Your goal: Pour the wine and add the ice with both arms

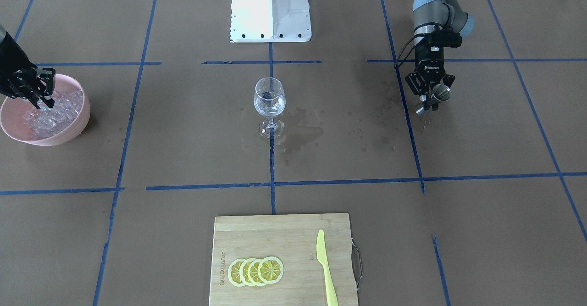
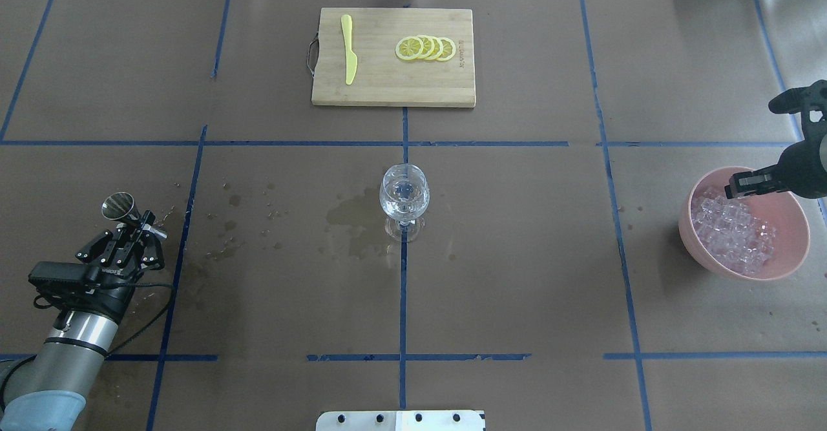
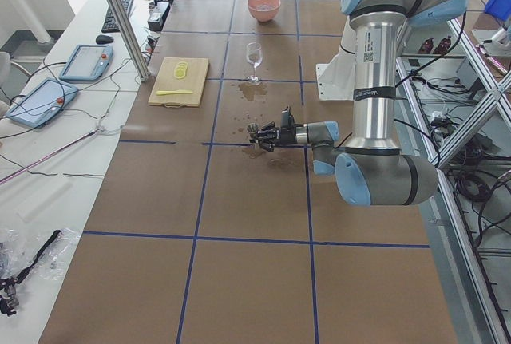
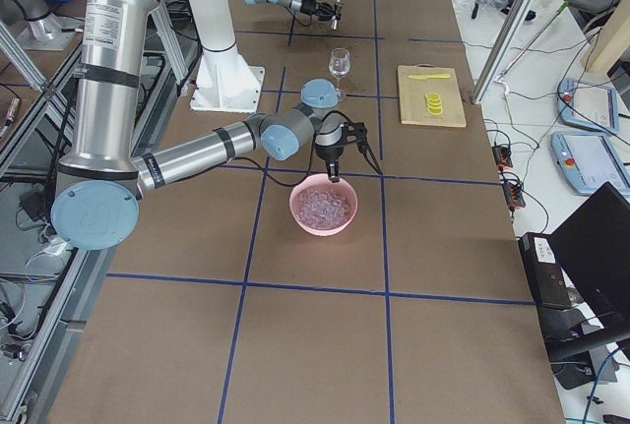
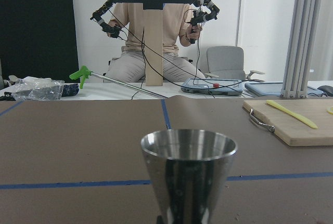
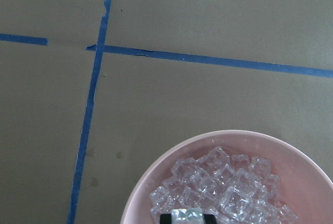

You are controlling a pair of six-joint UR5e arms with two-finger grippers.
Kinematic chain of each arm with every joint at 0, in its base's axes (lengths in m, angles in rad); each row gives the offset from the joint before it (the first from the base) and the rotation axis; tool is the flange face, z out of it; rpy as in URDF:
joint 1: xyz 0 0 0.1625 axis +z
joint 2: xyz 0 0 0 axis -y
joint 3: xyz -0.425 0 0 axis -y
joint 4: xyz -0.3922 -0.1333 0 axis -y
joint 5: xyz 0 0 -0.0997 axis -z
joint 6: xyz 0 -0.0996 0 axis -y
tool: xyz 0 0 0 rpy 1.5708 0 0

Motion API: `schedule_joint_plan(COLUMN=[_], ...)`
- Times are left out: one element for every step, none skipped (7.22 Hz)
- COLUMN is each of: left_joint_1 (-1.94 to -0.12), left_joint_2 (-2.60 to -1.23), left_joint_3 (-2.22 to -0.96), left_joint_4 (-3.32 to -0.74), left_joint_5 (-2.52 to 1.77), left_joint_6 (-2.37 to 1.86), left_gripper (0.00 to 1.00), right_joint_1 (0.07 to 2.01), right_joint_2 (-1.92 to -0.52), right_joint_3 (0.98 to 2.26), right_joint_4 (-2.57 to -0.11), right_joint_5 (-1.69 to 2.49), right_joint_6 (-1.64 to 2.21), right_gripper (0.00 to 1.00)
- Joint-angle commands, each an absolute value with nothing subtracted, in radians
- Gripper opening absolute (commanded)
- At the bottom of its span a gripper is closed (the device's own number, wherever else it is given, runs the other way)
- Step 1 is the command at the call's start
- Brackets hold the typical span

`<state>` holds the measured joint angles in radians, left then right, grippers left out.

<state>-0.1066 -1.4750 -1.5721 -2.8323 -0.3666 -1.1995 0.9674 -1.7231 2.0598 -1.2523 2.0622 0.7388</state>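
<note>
At the front view's far left, your right gripper [image 1: 42, 103] pinches a cube [image 6: 188, 215] off the ice [image 1: 59, 113] heaped in the pink bowl [image 1: 80, 125], while your left gripper [image 1: 429, 103] clamps the jigger [image 1: 443, 93]; that slick cube may slip out before reaching the glass [image 1: 269, 97].

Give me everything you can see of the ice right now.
The ice is a loose heap of small, clear, whitish, glassy cubes. It fills much of a pink bowl on the robot's right side and sits below the rim. The right gripper points down onto the heap, with its tips above the top cubes. In the right wrist view, one cube seems pinched between the fingertips.
</note>
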Motion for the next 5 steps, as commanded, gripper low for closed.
schedule_joint_plan(left_joint_1=[-0.106,-0.106,-0.106,-0.106,-0.104], left_joint_2=[-1.468,-1.47,-1.47,-1.471,-1.476], left_joint_3=[-1.563,-1.566,-1.569,-1.574,-1.574], left_joint_4=[-2.835,-2.835,-2.835,-2.836,-2.835], left_joint_5=[-0.374,-0.383,-0.391,-0.396,-0.396], left_joint_6=[-1.215,-1.215,-1.215,-1.215,-1.215], left_gripper=[0.0,0.0,0.0,0.0,0.0], right_joint_1=[0.966,0.971,0.973,0.974,0.973], right_joint_2=[-1.703,-1.7,-1.697,-1.695,-1.689], right_joint_3=[2.11,2.144,2.173,2.195,2.213], right_joint_4=[-1.252,-1.252,-1.252,-1.247,-1.241], right_joint_5=[2.065,2.065,2.063,2.065,2.069], right_joint_6=[0.739,0.739,0.739,0.741,0.773], right_gripper=[0.0,0.0,0.0,0.0,0.0])
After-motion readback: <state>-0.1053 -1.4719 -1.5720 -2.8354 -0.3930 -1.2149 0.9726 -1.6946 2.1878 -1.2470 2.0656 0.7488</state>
